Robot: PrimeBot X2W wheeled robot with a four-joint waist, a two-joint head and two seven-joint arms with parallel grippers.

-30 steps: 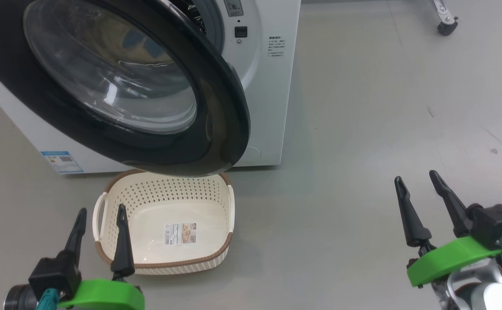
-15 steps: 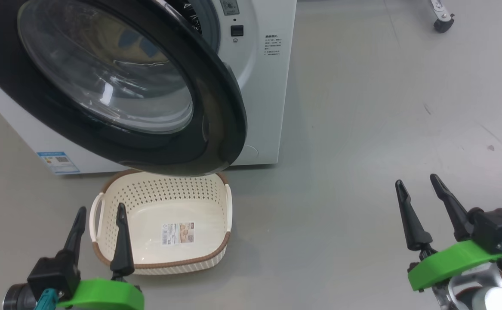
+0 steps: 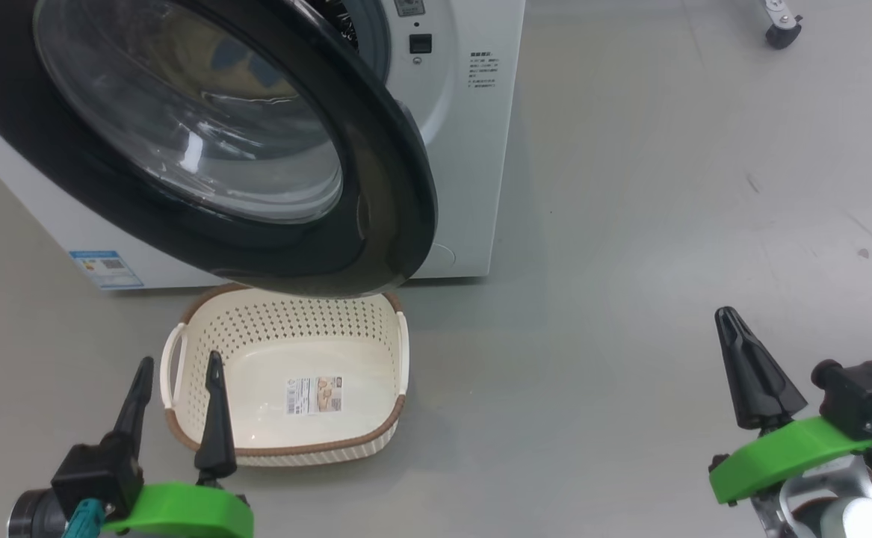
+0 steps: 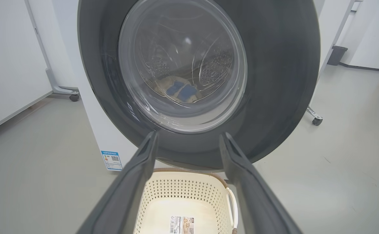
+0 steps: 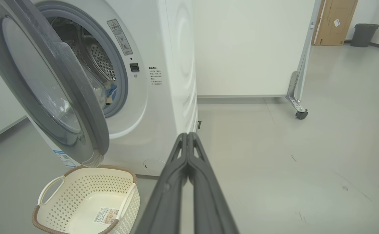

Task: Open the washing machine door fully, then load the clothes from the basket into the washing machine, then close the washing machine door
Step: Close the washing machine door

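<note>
The washing machine point(image 3: 465, 149) is white, and its round black door point(image 3: 204, 134) stands part-way open, swung out over the basket. The empty cream basket point(image 3: 279, 329) sits on the floor below the door's lower edge. Pale clothes with blue patches point(image 4: 179, 91) lie inside the drum, seen through the door glass point(image 4: 192, 65) and through the gap beside the door point(image 5: 110, 91). My left gripper point(image 3: 179, 360) is open, low at the basket's near left corner. My right gripper point(image 3: 723, 314) hovers over bare floor to the right, shut on nothing, its fingers point(image 5: 187, 139) pressed together.
A white partition panel point(image 5: 251, 48) on casters point(image 5: 301, 114) stands right of the machine. A further caster point(image 3: 779, 33) sits at the left. A dark bin point(image 5: 364, 34) and a wooden door point(image 5: 334, 19) are in the far corner.
My right gripper's fingers have come together from open to shut. The head camera has shifted slightly. The left gripper, door and basket have not moved.
</note>
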